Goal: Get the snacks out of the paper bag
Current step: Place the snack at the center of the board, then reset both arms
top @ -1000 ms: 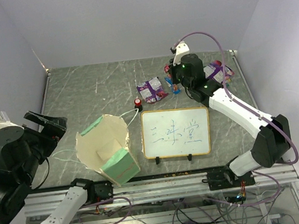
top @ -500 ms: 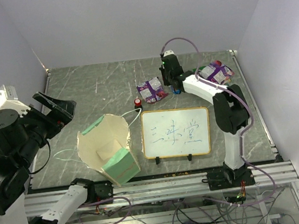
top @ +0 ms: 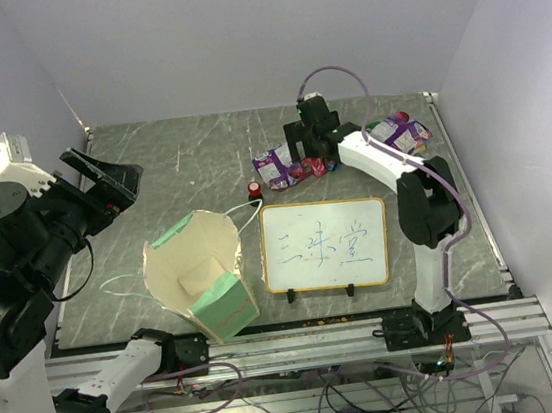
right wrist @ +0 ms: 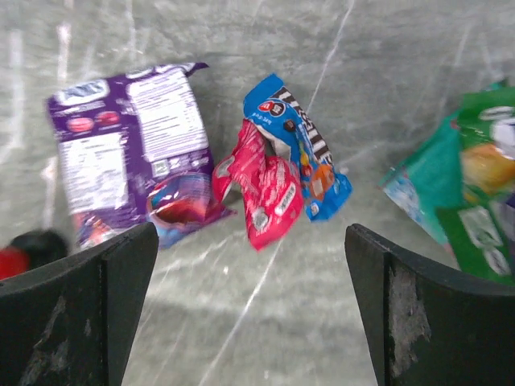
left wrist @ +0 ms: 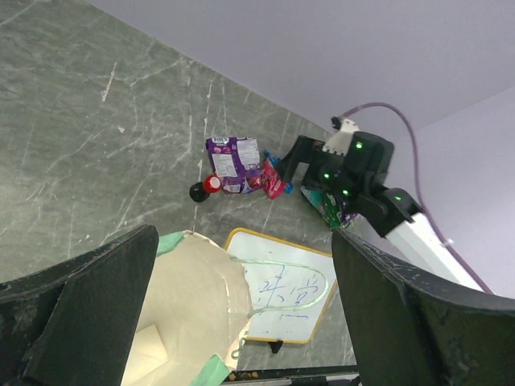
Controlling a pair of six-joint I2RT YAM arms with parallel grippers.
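Note:
The paper bag [top: 195, 269] lies open-mouthed on the table at the front left, and I see only a pale card inside it [left wrist: 181, 310]. Several snacks lie at the back. A purple-and-white packet [right wrist: 127, 149], a red packet [right wrist: 264, 186] and a blue packet [right wrist: 304, 138] are side by side; in the top view the red packet [top: 315, 167] is right of the purple one [top: 277, 166]. Green packets [right wrist: 471, 173] lie further right [top: 400, 133]. My right gripper [right wrist: 253, 322] hovers open just above the red packet [top: 301, 151], holding nothing. My left gripper [top: 104, 185] is open, raised above the bag [left wrist: 241, 322].
A wood-framed whiteboard [top: 324, 246] stands right of the bag. A small red-topped black knob [top: 254, 188] sits between the bag and the purple packet [right wrist: 18, 251]. Walls close in the back and both sides of the table [top: 150, 162].
My right gripper has opened and the red packet now lies on the table beside the purple one. The left arm has lifted and shifted slightly toward the back.

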